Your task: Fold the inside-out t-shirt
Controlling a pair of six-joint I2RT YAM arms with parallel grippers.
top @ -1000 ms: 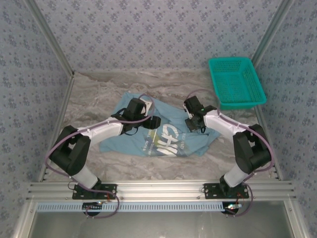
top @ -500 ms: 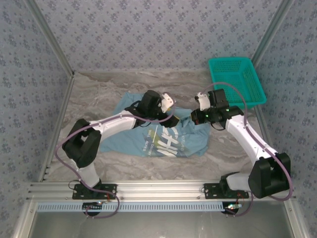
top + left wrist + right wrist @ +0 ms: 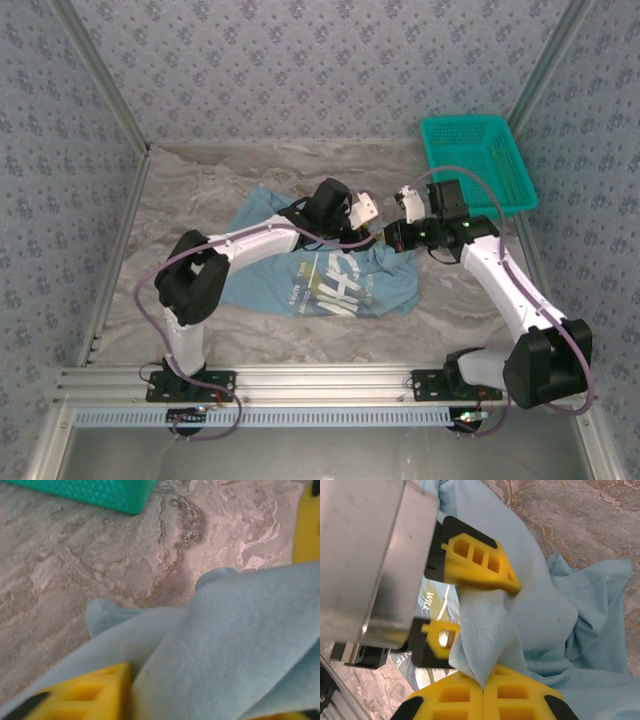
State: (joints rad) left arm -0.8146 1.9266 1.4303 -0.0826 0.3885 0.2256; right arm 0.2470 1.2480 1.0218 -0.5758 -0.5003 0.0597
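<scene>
The inside-out t-shirt [image 3: 330, 285] lies crumpled mid-table, light blue, with its white lettering facing up. Its back right corner is lifted, and both grippers meet there. My right gripper [image 3: 393, 238] is shut on a twisted fold of the shirt [image 3: 485, 645], its yellow fingertips pressed together [image 3: 483, 690]. My left gripper [image 3: 376, 231] is closing from the opposite side onto the same fold [image 3: 480, 615], with cloth touching both its fingers [image 3: 480, 567]. In the left wrist view, the blue cloth [image 3: 225, 645] lies between the left gripper's yellow fingers [image 3: 85, 695].
A teal mesh basket [image 3: 478, 165] stands at the back right, close behind the right arm; its corner [image 3: 100, 492] shows in the left wrist view. Marbled tabletop [image 3: 200, 180] surrounds the shirt. Patterned walls enclose three sides.
The left arm has swung right across the shirt to meet the right gripper, and its jaws have narrowed onto the fold. The right gripper has carried the shirt corner up and back.
</scene>
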